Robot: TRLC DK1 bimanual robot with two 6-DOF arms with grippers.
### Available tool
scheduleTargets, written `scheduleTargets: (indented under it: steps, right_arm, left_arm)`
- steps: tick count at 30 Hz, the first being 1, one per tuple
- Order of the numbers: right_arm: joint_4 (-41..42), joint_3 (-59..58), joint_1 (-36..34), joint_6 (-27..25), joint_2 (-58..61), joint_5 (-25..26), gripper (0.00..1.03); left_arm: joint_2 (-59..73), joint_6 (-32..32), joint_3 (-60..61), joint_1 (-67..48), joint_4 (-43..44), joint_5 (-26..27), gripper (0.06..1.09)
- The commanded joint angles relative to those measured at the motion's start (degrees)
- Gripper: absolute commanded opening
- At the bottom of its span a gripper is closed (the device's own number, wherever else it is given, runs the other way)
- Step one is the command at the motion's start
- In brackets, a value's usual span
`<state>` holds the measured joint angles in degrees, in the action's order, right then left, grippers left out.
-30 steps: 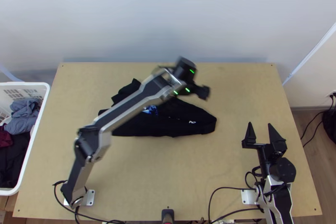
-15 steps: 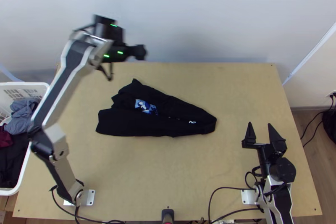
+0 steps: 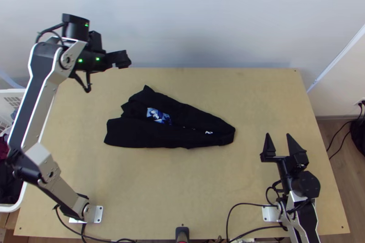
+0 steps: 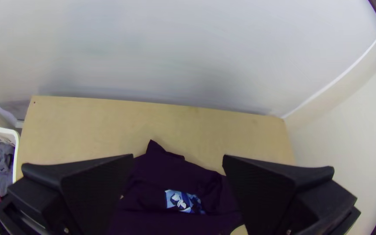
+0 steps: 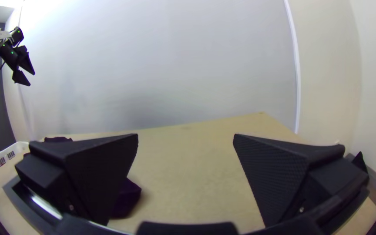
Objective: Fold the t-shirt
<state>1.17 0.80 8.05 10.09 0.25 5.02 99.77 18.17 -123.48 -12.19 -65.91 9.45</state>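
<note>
black t-shirt (image 3: 169,136) down there on the table (image 3: 182,179), lying between my raised left gripper (image 3: 123,59) and my right gripper (image 3: 278,134), touching neither, both pairs of fingers wide apart

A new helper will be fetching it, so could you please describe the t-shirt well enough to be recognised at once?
On the light wooden table, left of the middle in the top view, the black t-shirt lies narrowing rightward. Unlike the dark clothing in the white basket, it lies in the open, its blue-and-white print showing.
</note>
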Motion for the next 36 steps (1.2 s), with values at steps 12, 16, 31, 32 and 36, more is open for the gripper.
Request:
scheduleTargets:
  steps: [12, 16, 31, 32, 36]
  right_arm:
    - [-4.9, 7.3, 8.3, -5.9, 6.2, -0.8, 0.99]
    - [-10.1, 17.1, 11.9, -5.9, 21.3, -0.8, 0.99]
    - [-27.0, 45.1, 14.9, 3.1, 60.2, -11.3, 0.99]
    - [-26.7, 46.0, 14.9, 5.0, 61.9, -12.0, 0.99]
    - [-27.5, 50.8, 14.9, 11.9, 70.0, -15.0, 0.99]
  left_arm:
    - [-9.9, -3.3, 12.8, 4.8, 5.4, 3.7, 1.05]
    - [-13.4, -3.9, 20.7, 5.3, 9.9, 4.9, 1.05]
    - [-19.8, -4.3, 30.1, 5.9, 13.9, 5.8, 1.05]
    - [-20.0, -4.3, 30.4, 5.9, 13.8, 5.8, 1.05]
    - [-21.3, -4.2, 31.6, 5.9, 13.9, 5.8, 1.05]
